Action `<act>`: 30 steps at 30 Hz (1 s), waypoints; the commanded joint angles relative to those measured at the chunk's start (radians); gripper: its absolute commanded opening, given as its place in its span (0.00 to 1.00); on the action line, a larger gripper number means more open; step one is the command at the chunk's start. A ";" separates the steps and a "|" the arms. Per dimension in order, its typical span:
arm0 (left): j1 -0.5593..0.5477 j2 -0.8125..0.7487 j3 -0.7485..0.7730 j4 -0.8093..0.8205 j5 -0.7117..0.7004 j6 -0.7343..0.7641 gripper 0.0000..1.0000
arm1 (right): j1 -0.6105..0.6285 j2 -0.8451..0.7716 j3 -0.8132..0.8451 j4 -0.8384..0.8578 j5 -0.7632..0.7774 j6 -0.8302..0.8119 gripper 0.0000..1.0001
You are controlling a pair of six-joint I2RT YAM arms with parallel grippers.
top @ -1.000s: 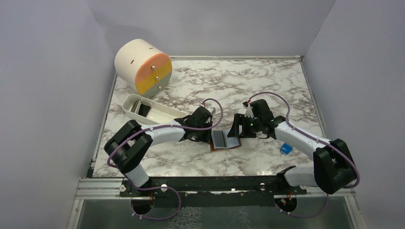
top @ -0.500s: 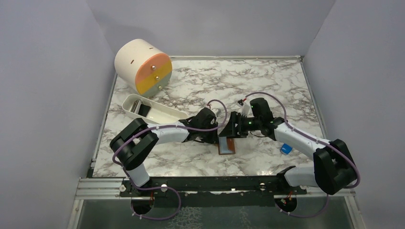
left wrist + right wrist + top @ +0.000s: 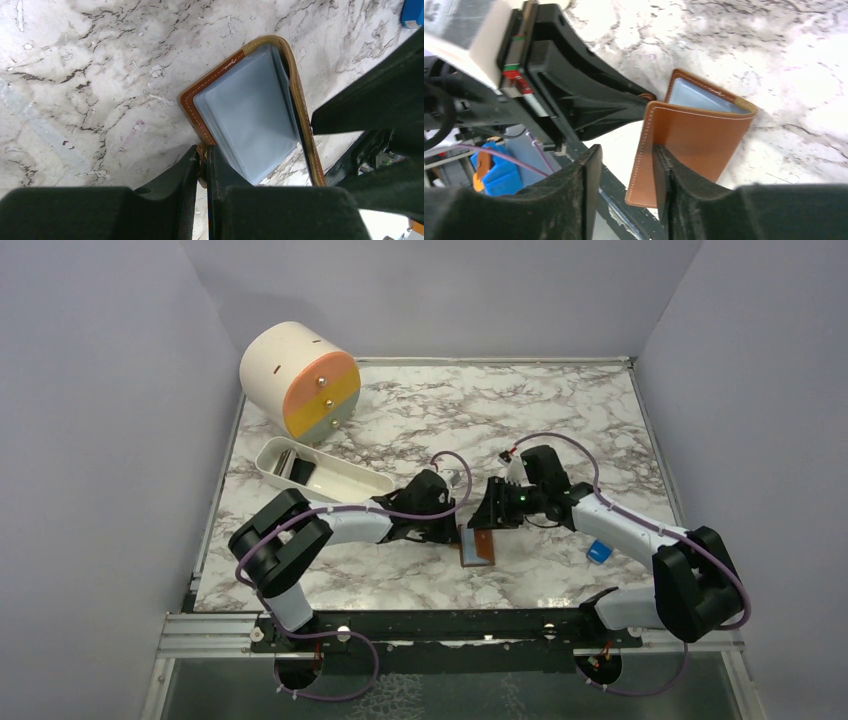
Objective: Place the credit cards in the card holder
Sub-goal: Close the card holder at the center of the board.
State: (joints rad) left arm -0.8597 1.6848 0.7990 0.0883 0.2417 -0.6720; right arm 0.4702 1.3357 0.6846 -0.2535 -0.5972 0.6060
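The brown card holder stands half folded on the marble between both grippers, its pale blue pocket facing up. My left gripper is shut on the holder's near edge by the snap tab, seen in the left wrist view. My right gripper is open; the raised brown flap stands beside its fingers, against the right finger. Two dark cards lie in the white tray. The orange-yellow card is out of view.
The white oblong tray lies at the left behind my left arm. A cream drum with orange, yellow and grey drawer fronts stands at the back left. A small blue block lies beside my right arm.
A second ago the holder lay open flat. Its right flap has swung up and over to the left, with my right gripper moving left alongside it. The left gripper keeps its grip.
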 commanded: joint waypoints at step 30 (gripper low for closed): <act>0.050 -0.156 -0.072 -0.073 -0.032 0.011 0.22 | 0.037 0.190 -0.025 -0.124 0.454 -0.075 0.21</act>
State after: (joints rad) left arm -0.8146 1.5681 0.6941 0.1261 0.2710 -0.7292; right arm 0.5117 1.4792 0.7033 -0.3336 -0.3119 0.5789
